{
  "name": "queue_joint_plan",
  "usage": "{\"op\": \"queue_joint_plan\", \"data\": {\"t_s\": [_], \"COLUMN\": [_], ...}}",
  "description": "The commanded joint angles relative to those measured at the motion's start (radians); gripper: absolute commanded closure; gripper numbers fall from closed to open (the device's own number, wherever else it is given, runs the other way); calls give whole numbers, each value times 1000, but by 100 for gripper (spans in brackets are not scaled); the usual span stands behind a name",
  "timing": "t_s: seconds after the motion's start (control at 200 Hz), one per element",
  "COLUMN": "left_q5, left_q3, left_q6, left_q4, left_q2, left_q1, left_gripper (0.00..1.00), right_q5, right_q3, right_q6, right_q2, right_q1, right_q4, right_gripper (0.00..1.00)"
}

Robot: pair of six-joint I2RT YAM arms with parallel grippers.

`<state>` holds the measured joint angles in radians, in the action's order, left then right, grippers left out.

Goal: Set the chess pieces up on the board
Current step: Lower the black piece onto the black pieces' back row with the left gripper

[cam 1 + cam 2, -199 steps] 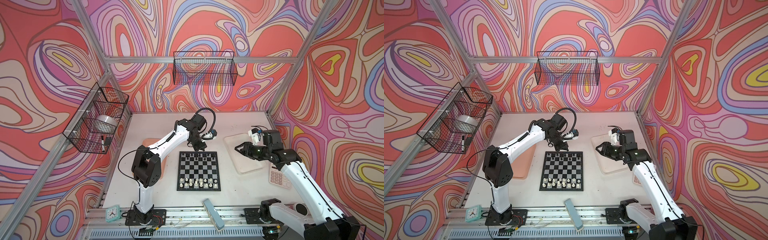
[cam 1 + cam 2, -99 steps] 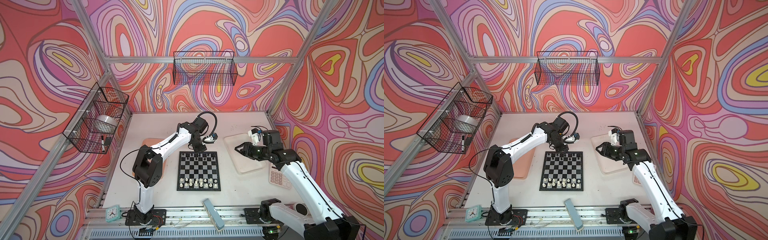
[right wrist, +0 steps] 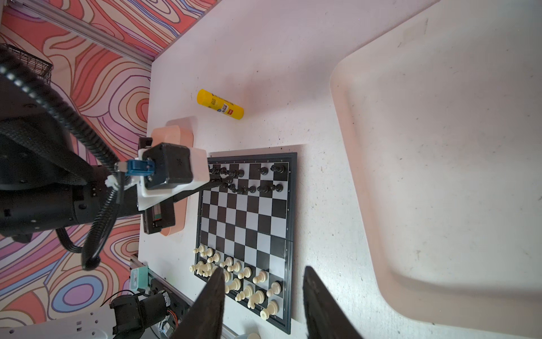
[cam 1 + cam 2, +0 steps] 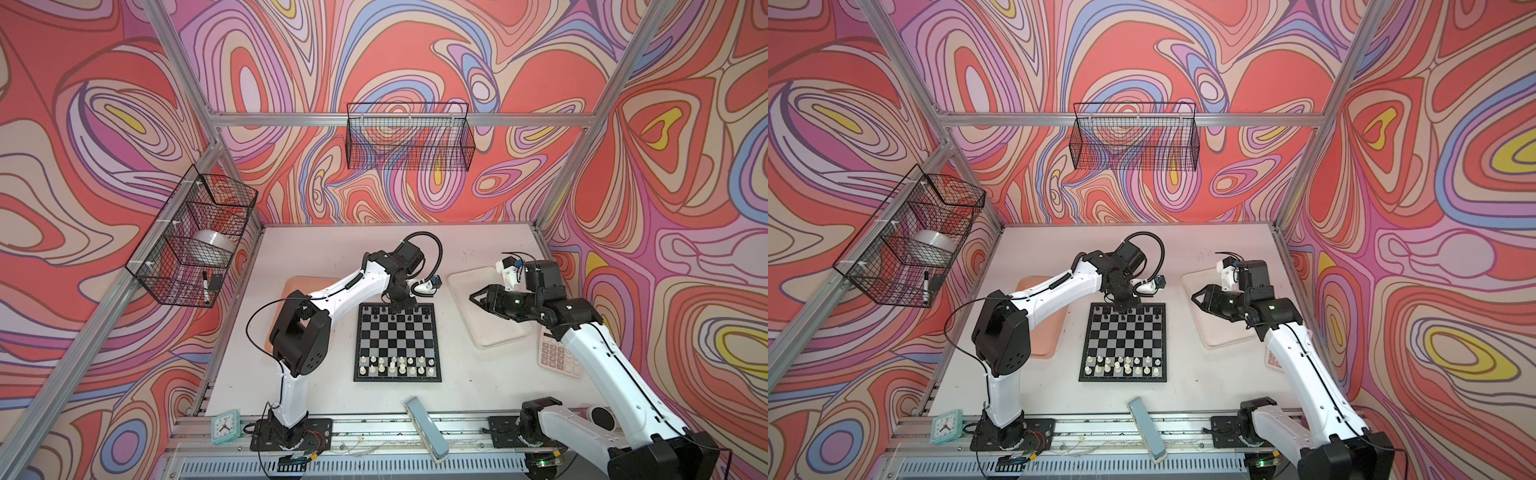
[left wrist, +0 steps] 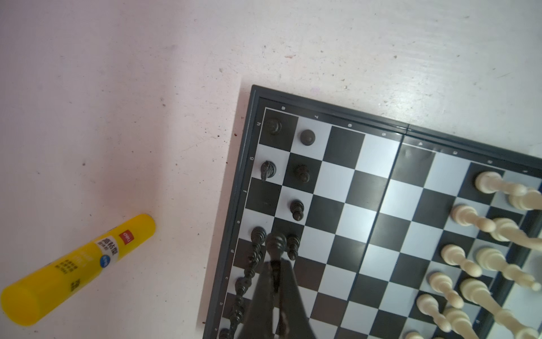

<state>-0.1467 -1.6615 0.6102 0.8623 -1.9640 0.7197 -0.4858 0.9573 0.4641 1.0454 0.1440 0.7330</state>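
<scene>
Black plastic, tiny: one black chess piece [image 5: 276, 243] is pinched at the tips of the left gripper [image 5: 276, 262], jaws closed tight on its stem. It hangs over the far side of the board [image 4: 397, 345], in among the other black pieces [image 5: 307, 137], which stand in the two far rows. Its base does not touch a square.

The board lies flat mid-table [image 4: 332, 249], between the pink tray [image 4: 299, 284] on the left and the white tray [image 4: 498, 332] on the right. On the two near rows stand the white pieces [image 4: 395, 365], unevenly spaced (a few bunched close together, clearest from the right wrist).

Off to the board's right, the right gripper [image 4: 473, 297] hovers above the left edge of the white tray. Its jaws stand apart with nothing between them.

A yellow glue stick [image 5: 79, 267] lies on its side on the table, just beyond the board's far left corner and near the pink tray. In both top views the left arm hides it.
</scene>
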Motion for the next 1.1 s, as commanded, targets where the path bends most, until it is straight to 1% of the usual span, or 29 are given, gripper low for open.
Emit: {"op": "queue_joint_plan", "data": {"t_s": [0.0, 0.406, 0.776, 1.097], "left_q5": [20, 60, 79, 103], "left_q3": [-13, -29, -76, -56], "left_q6": [41, 64, 65, 83], "left_q4": [1, -12, -8, -23], "left_q2": [-36, -81, -126, -138], "left_q1": [13, 26, 31, 32], "left_gripper": [100, 100, 100, 100], "right_q5": [12, 13, 13, 15], "right_q3": [-21, -40, -48, -53], "right_q6": [-11, -11, -12, -15], "right_q2": [-2, -14, -20, -25], "right_q1": [-4, -3, -4, -3], "right_q4": [5, -1, 1, 4], "right_gripper": [56, 55, 55, 55]}}
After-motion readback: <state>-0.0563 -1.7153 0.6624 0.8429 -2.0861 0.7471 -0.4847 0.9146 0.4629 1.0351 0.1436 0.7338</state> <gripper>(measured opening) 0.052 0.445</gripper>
